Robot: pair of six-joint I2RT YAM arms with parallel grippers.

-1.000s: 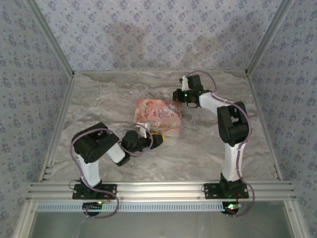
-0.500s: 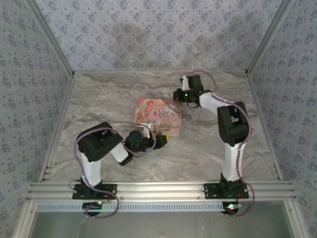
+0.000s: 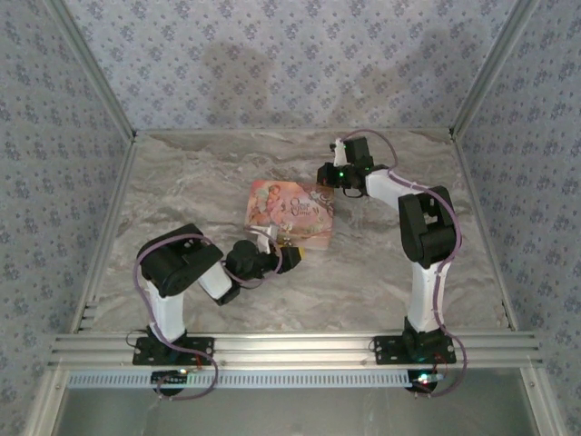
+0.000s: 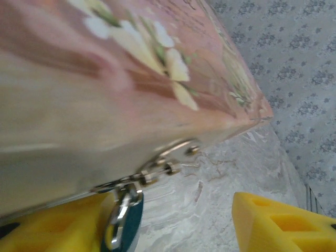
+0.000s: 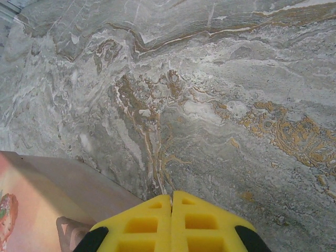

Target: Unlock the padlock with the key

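**At the pink box's near edge: left gripper spread beside the hanging padlock**

On the marble bench (image 3: 182,182), the pink picture-printed box (image 3: 290,211) lies flat near the middle. The left gripper (image 3: 292,257) sits low at the box's near edge. The right gripper (image 3: 325,175) is at the box's far right corner.

From the left wrist, the box's printed lid and pale side wall (image 4: 79,131) take up the upper left of the view. A small metal hasp (image 4: 168,157) juts from the lower edge of that wall. The padlock (image 4: 132,216) hangs from it, with its blue body and shiny shackle showing. The left gripper (image 4: 178,223) is spread wide, with bare bench between its yellow fingers (image 4: 278,223). The padlock hangs inside that gap, close against the left-hand finger. Whether it touches that finger cannot be told, and the right-hand finger is well apart from it.

From the right wrist, the right gripper (image 5: 172,220) has its two yellow fingers pressed together with nothing between them. It hovers over bare marble, with the box's corner (image 5: 47,194) just beside it at lower left.
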